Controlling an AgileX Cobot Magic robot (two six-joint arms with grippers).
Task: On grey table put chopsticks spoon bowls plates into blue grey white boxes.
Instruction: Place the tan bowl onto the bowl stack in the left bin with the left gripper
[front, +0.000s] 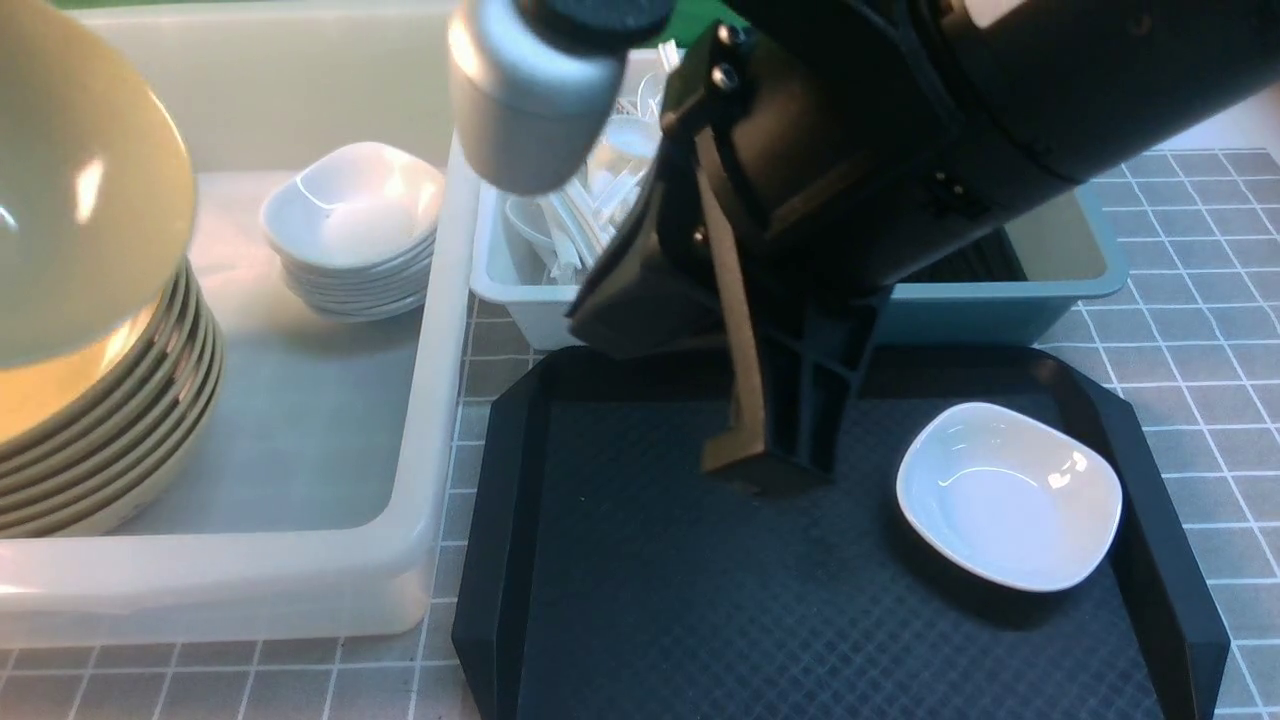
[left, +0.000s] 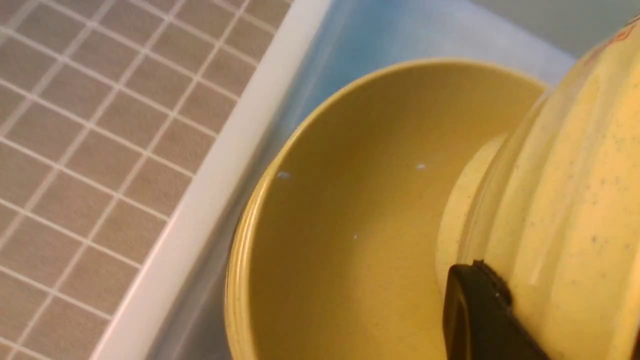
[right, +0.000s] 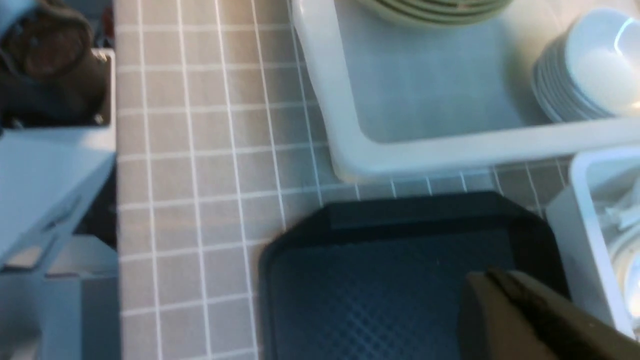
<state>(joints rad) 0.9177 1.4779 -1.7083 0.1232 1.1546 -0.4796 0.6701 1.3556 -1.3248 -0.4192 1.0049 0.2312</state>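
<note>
Front view: plate (front: 1008, 495) near tray's (front: 640, 600) right rim (right jaws closed, mid-tray).

Front view: set on the robot's own side between the arms, facing forward and down across the grey table (front: 1180, 300), crowded at the top by the right arm (front: 900, 150). Left wrist view: aimed steeply down, very near, into the bowl stack (left: 350, 225) beside a rim of the milky-white tub (left: 200, 200), with the tilted bowl (left: 575, 175) almost against the lens. Right wrist view: held higher, looking down over a corner of the black tray (right: 390, 280) toward the tub's corner and the plate stack (right: 585, 75). Shared by all three: tub and bowl stack. Shared by front and right wrist: tray, plate stack, grey-white bin (front: 520, 320).
</note>
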